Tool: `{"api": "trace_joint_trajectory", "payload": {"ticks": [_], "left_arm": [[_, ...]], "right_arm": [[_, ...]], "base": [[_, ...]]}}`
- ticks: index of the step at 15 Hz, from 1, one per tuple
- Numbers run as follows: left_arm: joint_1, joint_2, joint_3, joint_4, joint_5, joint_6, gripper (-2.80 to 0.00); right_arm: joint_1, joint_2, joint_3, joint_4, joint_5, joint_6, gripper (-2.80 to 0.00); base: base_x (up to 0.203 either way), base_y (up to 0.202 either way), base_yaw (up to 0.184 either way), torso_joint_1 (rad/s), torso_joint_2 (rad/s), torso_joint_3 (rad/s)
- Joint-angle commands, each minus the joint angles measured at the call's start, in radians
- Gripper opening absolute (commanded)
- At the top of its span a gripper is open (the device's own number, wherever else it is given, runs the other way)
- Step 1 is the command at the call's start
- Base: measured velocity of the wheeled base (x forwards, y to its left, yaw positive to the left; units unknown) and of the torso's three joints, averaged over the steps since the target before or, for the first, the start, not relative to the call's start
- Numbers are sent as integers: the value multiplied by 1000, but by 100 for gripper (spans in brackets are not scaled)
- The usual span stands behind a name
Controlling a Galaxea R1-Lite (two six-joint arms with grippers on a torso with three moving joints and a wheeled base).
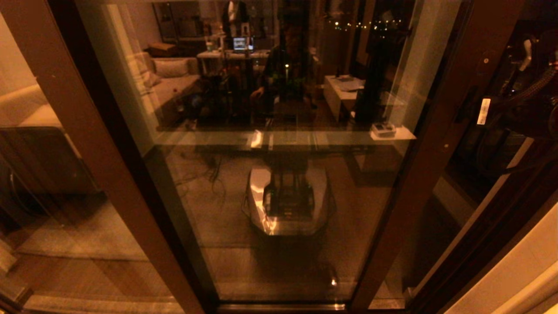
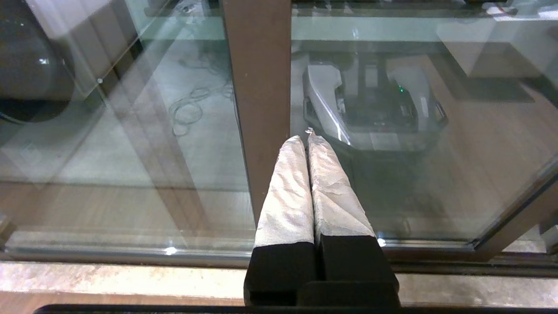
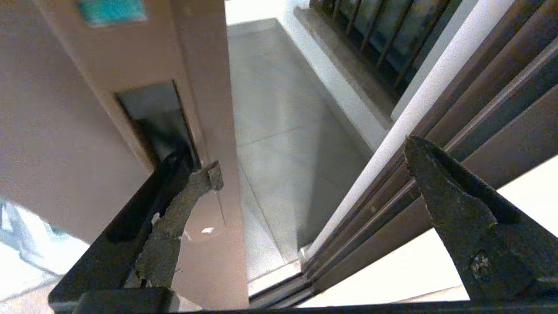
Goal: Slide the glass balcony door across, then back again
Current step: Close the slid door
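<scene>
The glass balcony door (image 1: 283,183) fills the head view, its pane mirroring the room and my own base. Its wide reddish-brown stile (image 1: 440,144) runs down the right side. My right gripper (image 3: 311,155) is open at that stile: one finger (image 3: 174,213) rests at the lower end of the dark recessed handle slot (image 3: 150,113), the other finger (image 3: 457,218) hangs free towards the door jamb (image 3: 462,113). A gap between stile and jamb shows the balcony floor (image 3: 279,113). My left gripper (image 2: 303,138) is shut on nothing, low, pointing at a plain brown post (image 2: 257,87).
My right arm (image 1: 523,104) with its cables crowds the right edge of the doorway. The plain post (image 1: 87,131) of the other panel stands at the left. The floor track (image 2: 130,253) runs along the bottom. A balcony railing (image 3: 370,39) lies beyond the gap.
</scene>
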Motion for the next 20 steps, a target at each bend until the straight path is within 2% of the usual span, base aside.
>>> {"api": "trace_joint_trajectory", "payload": {"ticks": [1, 20], "left_arm": [[0, -2, 0, 0, 0, 0, -280], [0, -2, 0, 1, 0, 0, -280]], "right_arm": [[-30, 26, -5, -4, 27, 1, 0], [-68, -8, 18, -34, 27, -7, 0]], "base": [[0, 0, 0, 0, 0, 0], [0, 0, 0, 0, 0, 0]]}}
